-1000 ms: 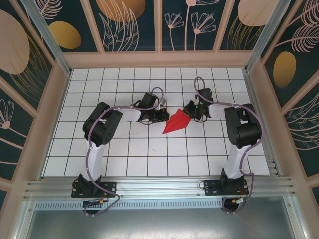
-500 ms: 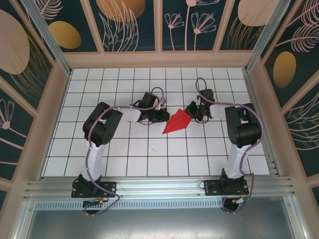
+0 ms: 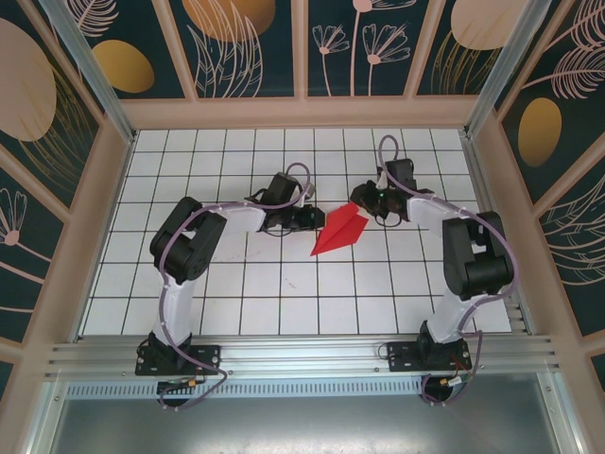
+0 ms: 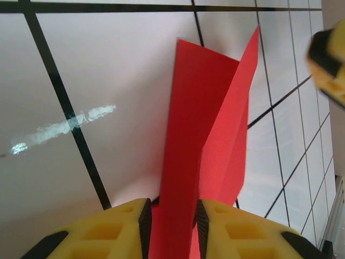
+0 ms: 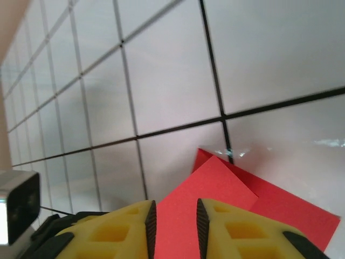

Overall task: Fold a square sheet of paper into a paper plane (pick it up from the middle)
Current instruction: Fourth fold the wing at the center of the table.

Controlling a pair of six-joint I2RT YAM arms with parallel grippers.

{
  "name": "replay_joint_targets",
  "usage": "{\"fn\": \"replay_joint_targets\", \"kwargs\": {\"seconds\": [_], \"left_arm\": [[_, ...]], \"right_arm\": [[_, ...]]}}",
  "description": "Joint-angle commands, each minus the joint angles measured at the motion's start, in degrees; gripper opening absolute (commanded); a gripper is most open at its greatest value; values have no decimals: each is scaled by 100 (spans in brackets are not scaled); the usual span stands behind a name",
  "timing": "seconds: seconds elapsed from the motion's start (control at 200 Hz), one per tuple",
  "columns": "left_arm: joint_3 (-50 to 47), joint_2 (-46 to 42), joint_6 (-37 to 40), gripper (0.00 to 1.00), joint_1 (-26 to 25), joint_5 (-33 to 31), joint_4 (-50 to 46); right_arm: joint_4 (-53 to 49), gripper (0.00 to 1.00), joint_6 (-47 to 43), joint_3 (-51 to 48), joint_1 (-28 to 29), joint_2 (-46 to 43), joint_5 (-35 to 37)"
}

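One side of the plane (image 3: 340, 231) on the table (image 3: 236, 303) sits between the left gripper's barely parted jaws, right gripper (image 3: 363, 204) lifted off and clamping nothing; folding isn't finished, a pointed dart so far

White tiled table (image 3: 189, 284), dark grid lines, red paper plane (image 3: 340, 230) lying near its middle

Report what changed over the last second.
The left gripper and right gripper opened, loosening their hold on the plane, which shifted slightly right. The right arm's elbow swung right. The left gripper stayed put, the plane between its fingers.
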Motion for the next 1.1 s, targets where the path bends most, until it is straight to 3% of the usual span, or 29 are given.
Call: {"fn": "replay_joint_targets", "kwargs": {"seconds": [0.0,0.145,0.56,0.901,1.096], "left_arm": [[-297,-497,-48,37,-8,-217,9],[-810,-582,-147,40,-49,-8,315],[-1342,-842,-258,47,-283,37,919],[-814,-394,-46,26,-308,153,567],[-676,-205,3,21,-367,218,443]], "right_arm": [[-185,35,-56,-429,-32,-502,316],[-11,42,41,-826,-27,-635,333],[235,42,149,-573,286,67,-59],[233,40,69,-446,344,371,-156],[253,40,48,-412,344,498,-229]]}}
